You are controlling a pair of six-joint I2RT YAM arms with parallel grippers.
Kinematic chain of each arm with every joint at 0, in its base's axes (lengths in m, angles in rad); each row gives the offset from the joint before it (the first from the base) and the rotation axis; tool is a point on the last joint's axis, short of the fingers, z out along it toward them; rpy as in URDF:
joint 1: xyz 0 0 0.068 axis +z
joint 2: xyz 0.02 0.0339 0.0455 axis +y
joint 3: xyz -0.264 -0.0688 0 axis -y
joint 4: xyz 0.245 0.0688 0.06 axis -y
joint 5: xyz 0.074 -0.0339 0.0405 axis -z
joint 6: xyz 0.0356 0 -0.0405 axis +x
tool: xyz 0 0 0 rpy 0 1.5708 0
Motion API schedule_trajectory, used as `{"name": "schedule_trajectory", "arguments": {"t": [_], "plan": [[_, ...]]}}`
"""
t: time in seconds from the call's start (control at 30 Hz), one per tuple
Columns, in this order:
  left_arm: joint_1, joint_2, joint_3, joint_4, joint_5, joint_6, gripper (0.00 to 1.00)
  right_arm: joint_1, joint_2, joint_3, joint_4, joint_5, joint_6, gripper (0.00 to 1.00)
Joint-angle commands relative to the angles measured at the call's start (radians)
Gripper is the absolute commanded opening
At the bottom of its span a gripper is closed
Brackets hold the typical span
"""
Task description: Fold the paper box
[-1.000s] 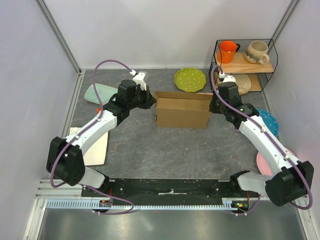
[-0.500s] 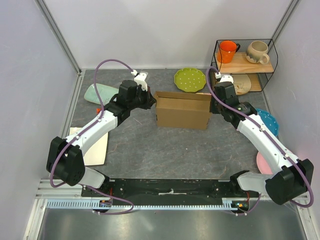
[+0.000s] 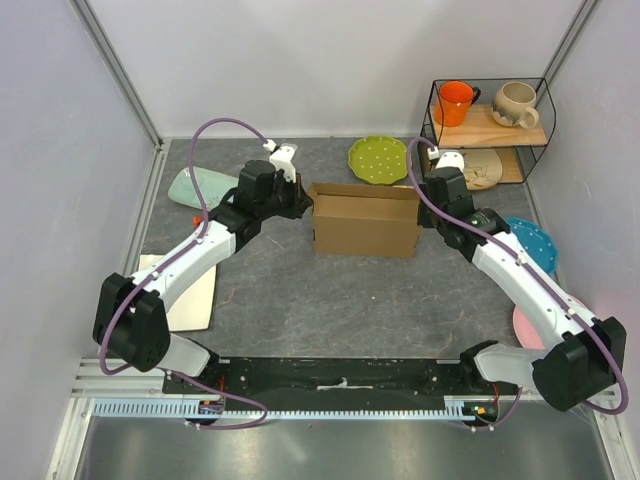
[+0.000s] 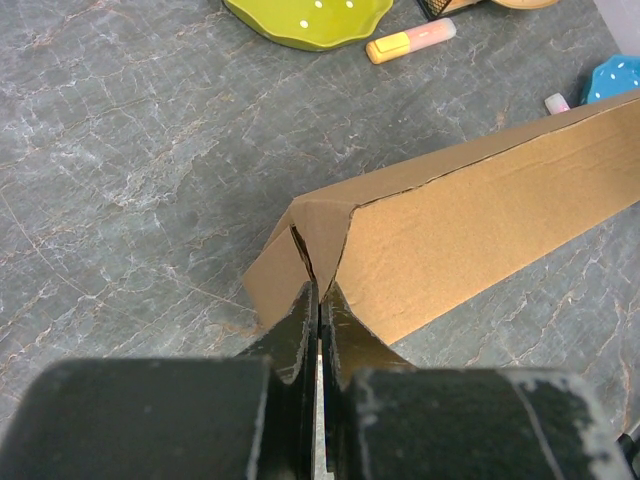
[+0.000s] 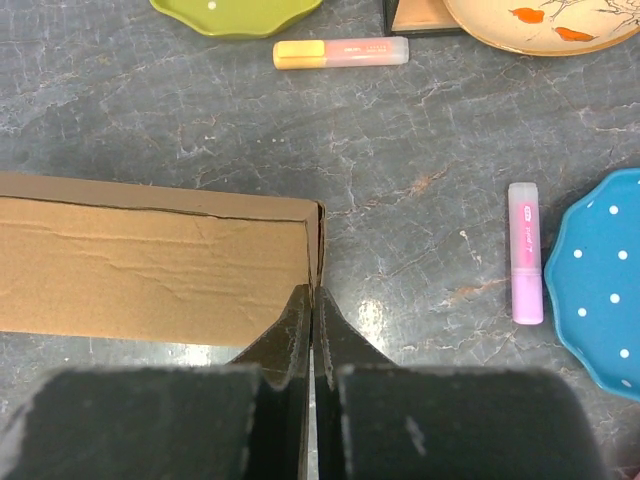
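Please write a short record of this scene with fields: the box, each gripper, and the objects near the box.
object: paper box, brown cardboard, on the table between the two arms
left gripper: shut, tips at the corner of the box's left end
right gripper: shut, tips at the box's right end wall
cardboard pinched: cannot tell
behind box: green plate, highlighter
right of box: blue plate

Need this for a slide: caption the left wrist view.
Shut left gripper at a folded corner of the paper box, green plate and highlighter beyond.
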Motion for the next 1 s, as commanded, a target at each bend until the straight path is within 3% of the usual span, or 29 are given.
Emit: {"name": "schedule_trajectory", "arguments": {"t": [0.0,0.17,0.77,0.97], "plan": [[0.001,0.026,0.006,-0.088,-0.008,0.026,0.02,0.011,-0.02,-0.078,0.041,0.033,0.026,0.0],[0.001,0.023,0.014,-0.095,-0.009,0.023,0.06,0.011,-0.03,-0.147,0.063,0.028,0.045,0.0],[0.001,-0.019,0.111,-0.144,-0.052,0.044,0.31,0.011,-0.029,-0.164,0.064,0.013,0.051,0.0],[0.002,-0.031,0.154,-0.146,-0.064,0.065,0.35,0.011,-0.026,-0.157,0.061,0.01,0.052,0.0]]}}
